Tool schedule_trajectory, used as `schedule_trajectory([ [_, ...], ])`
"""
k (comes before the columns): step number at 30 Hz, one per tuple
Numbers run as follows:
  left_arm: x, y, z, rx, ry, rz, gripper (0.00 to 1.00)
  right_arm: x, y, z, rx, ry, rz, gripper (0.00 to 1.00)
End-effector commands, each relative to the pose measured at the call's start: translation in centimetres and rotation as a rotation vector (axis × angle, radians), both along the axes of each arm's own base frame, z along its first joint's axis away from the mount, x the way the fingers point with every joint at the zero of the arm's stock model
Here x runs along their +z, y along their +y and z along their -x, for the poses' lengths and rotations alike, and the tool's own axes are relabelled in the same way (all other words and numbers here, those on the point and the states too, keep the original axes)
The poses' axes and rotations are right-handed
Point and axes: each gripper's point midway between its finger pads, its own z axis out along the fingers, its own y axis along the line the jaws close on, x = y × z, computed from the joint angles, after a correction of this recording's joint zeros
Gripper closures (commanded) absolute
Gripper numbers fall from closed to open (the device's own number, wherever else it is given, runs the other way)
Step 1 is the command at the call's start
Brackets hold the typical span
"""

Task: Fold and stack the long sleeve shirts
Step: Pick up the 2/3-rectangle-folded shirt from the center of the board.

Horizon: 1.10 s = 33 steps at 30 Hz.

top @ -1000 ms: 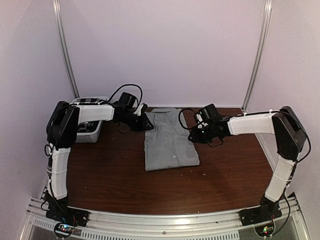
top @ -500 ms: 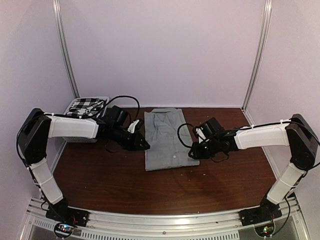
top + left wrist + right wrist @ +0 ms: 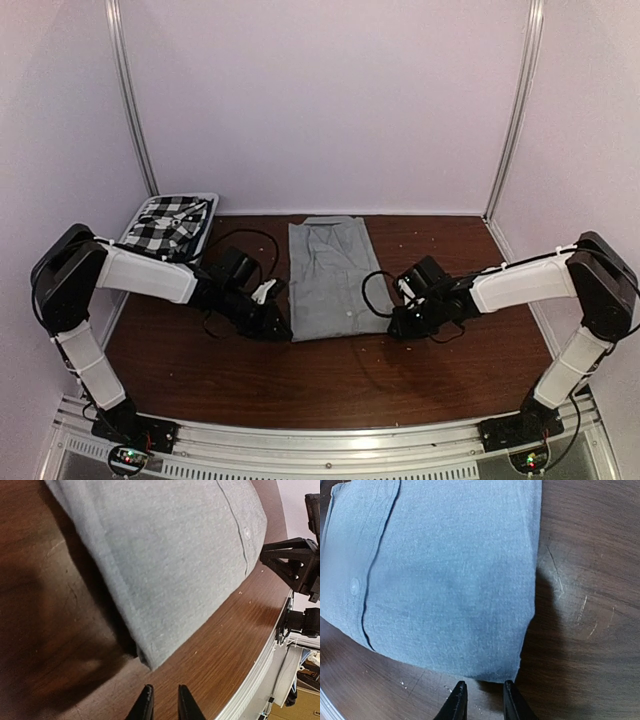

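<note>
Lowering to 7 and 5 o'clock of the folded light grey cloth shirt (image 3: 325, 275), the left gripper (image 3: 164, 706) and right gripper (image 3: 484, 700) sit narrowly parted, empty. Hem fold likely next.

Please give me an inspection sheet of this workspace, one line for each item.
Surface: brown wooden table, scratched.
Job's things: grey shirt folded flat at centre; checked shirt in the basket, far left.
Clutter: pale specks near the grey shirt.
Grippers: left gripper and right gripper slightly open, empty, at the grey shirt's near corners.
Cables: black loops at both wrists.
Surroundings: pale walls, metal posts.
</note>
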Motion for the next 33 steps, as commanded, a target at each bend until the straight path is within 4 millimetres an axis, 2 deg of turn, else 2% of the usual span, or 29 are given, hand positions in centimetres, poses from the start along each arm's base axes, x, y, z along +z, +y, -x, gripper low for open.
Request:
schedule_trajectory([
  [1, 0.6, 0.5, 0.2, 0.017, -0.021, 0.017, 0.82, 1.0, -0.8, 0.1, -0.039, -0.023, -0.002, 0.72],
  [8, 0.2, 0.4, 0.6, 0.022, -0.016, 0.014, 0.77, 1.5, -1.3, -0.5, -0.073, -0.043, -0.023, 0.69],
  [15, -0.2, -0.4, 0.6, 0.019, -0.018, 0.028, 0.72, 1.4, -1.5, -0.6, -0.086, -0.04, -0.077, 0.68],
  [23, -1.1, -0.7, 0.4, 0.026, -0.014, 0.019, 0.71, 0.9, -1.5, -0.6, -0.101, -0.035, -0.117, 0.69],
  [33, -2.6, -1.1, 0.4, 0.037, -0.008, -0.023, 0.71, 1.3, -0.9, -0.8, -0.097, -0.048, -0.154, 0.69],
])
